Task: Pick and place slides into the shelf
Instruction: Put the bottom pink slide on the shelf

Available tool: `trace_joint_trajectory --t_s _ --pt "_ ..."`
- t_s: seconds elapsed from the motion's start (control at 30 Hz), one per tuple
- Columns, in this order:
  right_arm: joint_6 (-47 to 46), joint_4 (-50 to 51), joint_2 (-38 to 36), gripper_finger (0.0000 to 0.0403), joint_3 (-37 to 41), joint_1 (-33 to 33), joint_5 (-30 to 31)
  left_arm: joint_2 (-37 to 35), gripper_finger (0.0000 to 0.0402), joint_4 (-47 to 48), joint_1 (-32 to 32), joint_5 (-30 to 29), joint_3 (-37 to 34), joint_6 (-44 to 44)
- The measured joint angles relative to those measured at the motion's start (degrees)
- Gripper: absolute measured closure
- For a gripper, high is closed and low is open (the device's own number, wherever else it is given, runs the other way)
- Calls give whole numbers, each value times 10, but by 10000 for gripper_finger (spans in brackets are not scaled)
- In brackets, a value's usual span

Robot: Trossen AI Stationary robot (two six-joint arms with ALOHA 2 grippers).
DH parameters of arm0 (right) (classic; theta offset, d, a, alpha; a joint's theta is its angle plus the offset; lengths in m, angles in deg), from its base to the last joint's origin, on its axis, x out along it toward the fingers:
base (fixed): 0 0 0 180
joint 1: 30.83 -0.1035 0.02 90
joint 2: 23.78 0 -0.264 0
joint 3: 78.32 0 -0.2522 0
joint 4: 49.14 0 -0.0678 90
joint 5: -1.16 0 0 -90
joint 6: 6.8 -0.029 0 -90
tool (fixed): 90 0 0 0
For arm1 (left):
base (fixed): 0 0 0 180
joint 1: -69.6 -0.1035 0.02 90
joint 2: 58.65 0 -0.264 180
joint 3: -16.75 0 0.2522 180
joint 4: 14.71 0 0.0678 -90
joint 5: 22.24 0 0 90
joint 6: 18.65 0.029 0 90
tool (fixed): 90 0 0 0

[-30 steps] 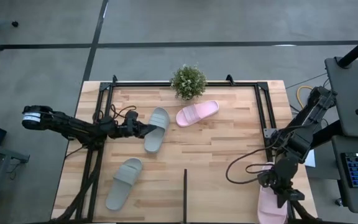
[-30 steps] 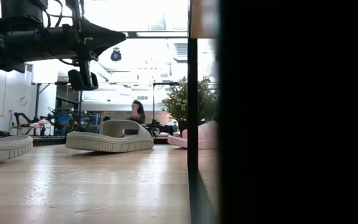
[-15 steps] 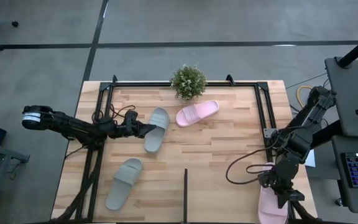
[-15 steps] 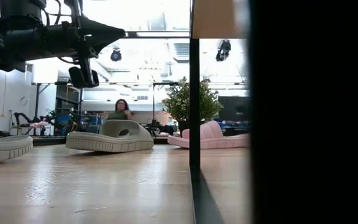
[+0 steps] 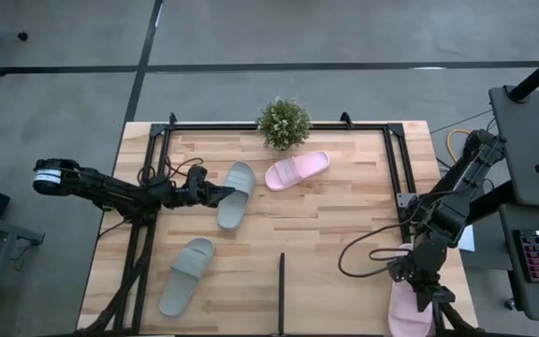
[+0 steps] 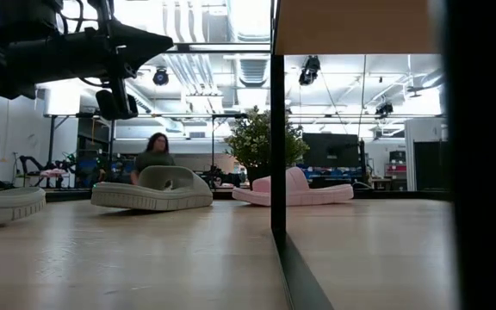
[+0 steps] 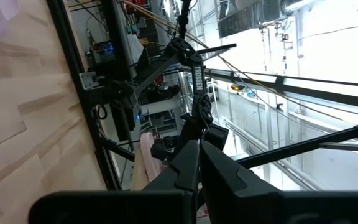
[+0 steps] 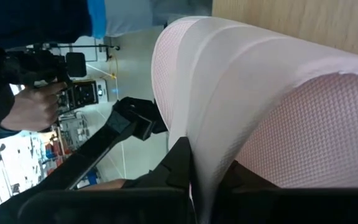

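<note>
Two grey-green slides lie sole-down on the table, one mid-table (image 5: 237, 194) and one near the front left (image 5: 187, 274). A pink slide (image 5: 298, 169) lies by the plant. My left gripper (image 5: 225, 195) is shut and hovers above the table beside the mid-table slide (image 6: 153, 189), touching nothing. At the table's near right corner my right gripper (image 5: 421, 285) is shut on the second pink slide (image 5: 408, 314). The shelf shows as a pale wooden panel (image 6: 351, 26) with a black strip (image 5: 282, 290). My right gripper pinches a smooth pale band of the pink slide (image 8: 207, 168) between its two fingers (image 8: 180, 163); whether this is the strap I cannot tell. It points slanting down toward the table's near edge. The slide reaches out beyond the fingertips; what it rests on does not show.
A potted plant (image 5: 284, 122) stands at the far middle edge. Black frame rails (image 5: 396, 159) border the table's left, far and right sides. Cables loop near the right arm (image 5: 358, 257). A person's hand (image 8: 36, 106) holds a device beyond the table.
In the low view a dark shape close to the camera has drawn away to the right, uncovering the pink slide by the plant and the shelf's wooden panel. A person in the room behind has walked left.
</note>
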Motion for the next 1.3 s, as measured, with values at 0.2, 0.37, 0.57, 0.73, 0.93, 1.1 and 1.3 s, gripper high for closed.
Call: trace_joint_trajectory --t_s 0.2,0.37,0.57,0.73,0.93,1.1,1.3 --pt "-5 2 0 376 0 0 0 0 402 0 0 7 0 0" --pt "-9 2 0 375 0 0 0 0 402 0 0 15 0 1" --pt "-9 20 0 374 -1 0 0 0 402 0 0 16 0 6" --pt "-9 33 -1 374 -2 0 9 0 402 0 0 18 0 6" --pt "-12 35 -1 364 -2 0 13 0 402 0 0 31 0 6" --pt "-18 43 -1 332 -2 0 17 0 402 0 0 32 0 6" --pt "-25 53 -1 308 -3 0 21 0 402 0 0 32 0 15"
